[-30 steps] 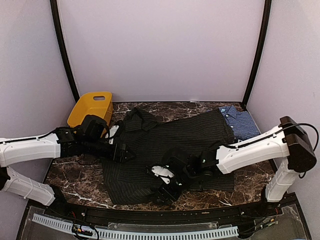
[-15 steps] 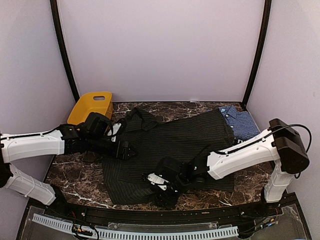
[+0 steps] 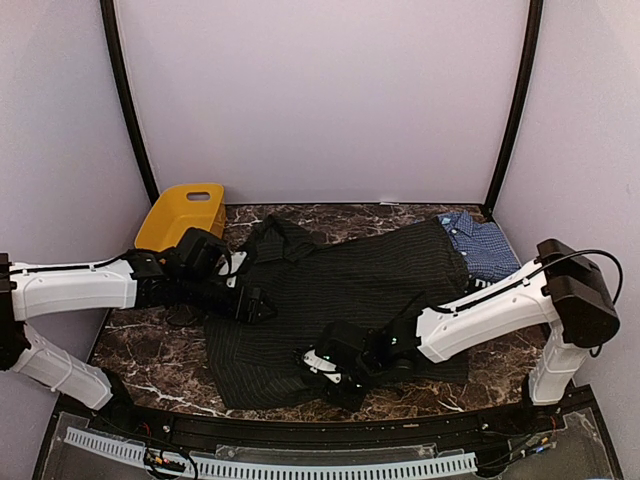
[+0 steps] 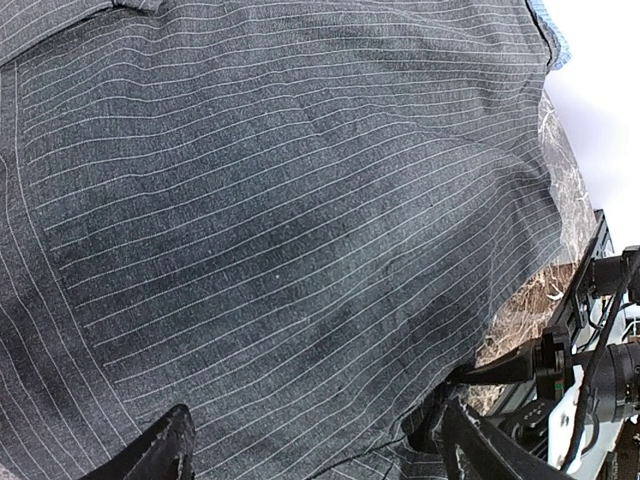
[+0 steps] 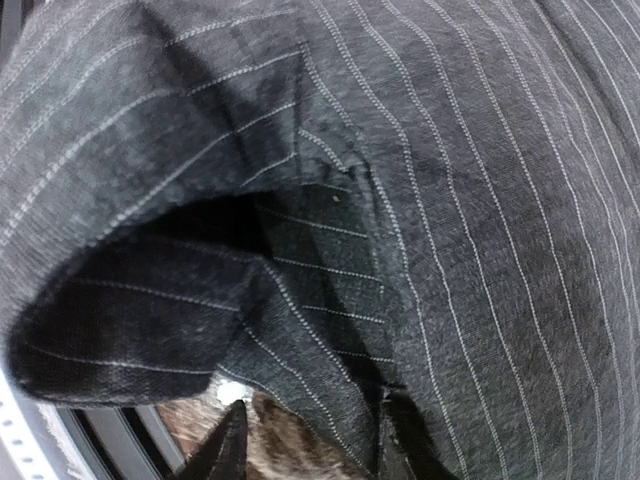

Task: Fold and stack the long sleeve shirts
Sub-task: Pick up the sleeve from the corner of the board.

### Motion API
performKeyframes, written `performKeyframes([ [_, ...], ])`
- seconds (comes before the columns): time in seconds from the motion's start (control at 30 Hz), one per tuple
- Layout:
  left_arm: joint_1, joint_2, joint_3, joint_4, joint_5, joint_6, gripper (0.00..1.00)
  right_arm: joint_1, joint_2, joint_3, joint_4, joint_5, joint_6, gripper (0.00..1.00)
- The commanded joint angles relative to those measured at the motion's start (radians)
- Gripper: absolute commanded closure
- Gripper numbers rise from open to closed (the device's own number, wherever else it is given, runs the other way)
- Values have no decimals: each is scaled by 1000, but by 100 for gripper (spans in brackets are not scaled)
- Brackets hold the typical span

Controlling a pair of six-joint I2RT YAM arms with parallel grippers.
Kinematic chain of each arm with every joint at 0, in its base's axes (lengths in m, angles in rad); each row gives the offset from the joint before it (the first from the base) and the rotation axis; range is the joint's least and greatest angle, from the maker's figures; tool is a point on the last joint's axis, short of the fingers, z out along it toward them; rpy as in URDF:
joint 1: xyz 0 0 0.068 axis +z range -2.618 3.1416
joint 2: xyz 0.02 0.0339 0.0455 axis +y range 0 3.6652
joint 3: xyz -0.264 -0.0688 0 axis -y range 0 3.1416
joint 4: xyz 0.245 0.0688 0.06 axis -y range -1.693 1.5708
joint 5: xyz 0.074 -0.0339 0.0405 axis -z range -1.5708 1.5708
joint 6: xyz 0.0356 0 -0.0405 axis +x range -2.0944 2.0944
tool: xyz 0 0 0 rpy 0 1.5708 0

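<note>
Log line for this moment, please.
black shirt: spread flat | blue shirt: far-right corner | left hand: open over black shirt | right hand: at near hem, grip unclear

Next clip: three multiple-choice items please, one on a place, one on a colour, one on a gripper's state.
1. Where does the blue checked shirt lie? A near left corner; B far right corner; C dead centre.
2. What colour is the basket? A red; B green; C yellow.
3. How is the left gripper? A open over the black shirt; B shut on a sleeve; C out of view.
Key: B, the top view shows it far right; C, its plastic is yellow; A, its jaws stand wide apart above the pinstripes.
</note>
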Motion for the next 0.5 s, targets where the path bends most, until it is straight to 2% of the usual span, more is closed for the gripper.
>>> performKeyframes([
  [0.0,4,6,41,1,8,28,16,10,17,-7,15,24,-5,72],
  [0.17,4,20,80,-26,5,55,16,12,-14,0,8,-9,5,100],
  [0.47,4,18,154,-80,-45,138,16,-21,-74,100,33,-452,115,100],
])
